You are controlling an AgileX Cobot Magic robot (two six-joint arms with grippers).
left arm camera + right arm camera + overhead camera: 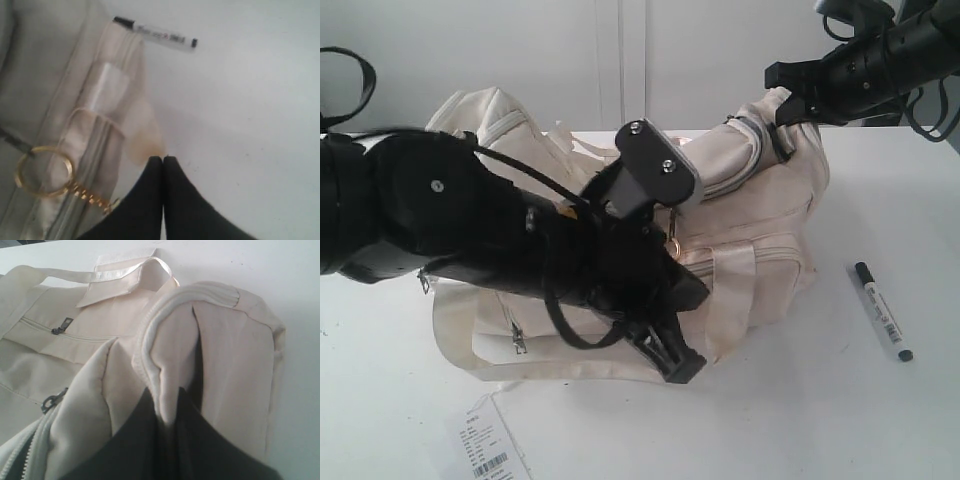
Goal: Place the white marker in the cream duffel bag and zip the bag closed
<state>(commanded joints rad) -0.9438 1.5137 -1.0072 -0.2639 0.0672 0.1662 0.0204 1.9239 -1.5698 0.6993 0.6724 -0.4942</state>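
Starting at the near edge of the tabletop, a white paper tag [490, 445] lies flat. Just beyond it the left gripper [670, 362] hangs before the front of the cream duffel bag [760, 250], close to the gold charm [42, 170], its fingers pressed together on nothing. The white marker [882, 312] lies flat toward the right edge of the tabletop, apart from the bag. Its long axis runs near to far on a slant, black cap toward the far edge and the bag, dark end toward the near edge. Farthest back on the right, the right gripper [788, 100] is clamped on a fold of the bag's end. Two likely troubles: that soft fold slipping free so the bag sags, or the slim round marker rolling away from a pinch.
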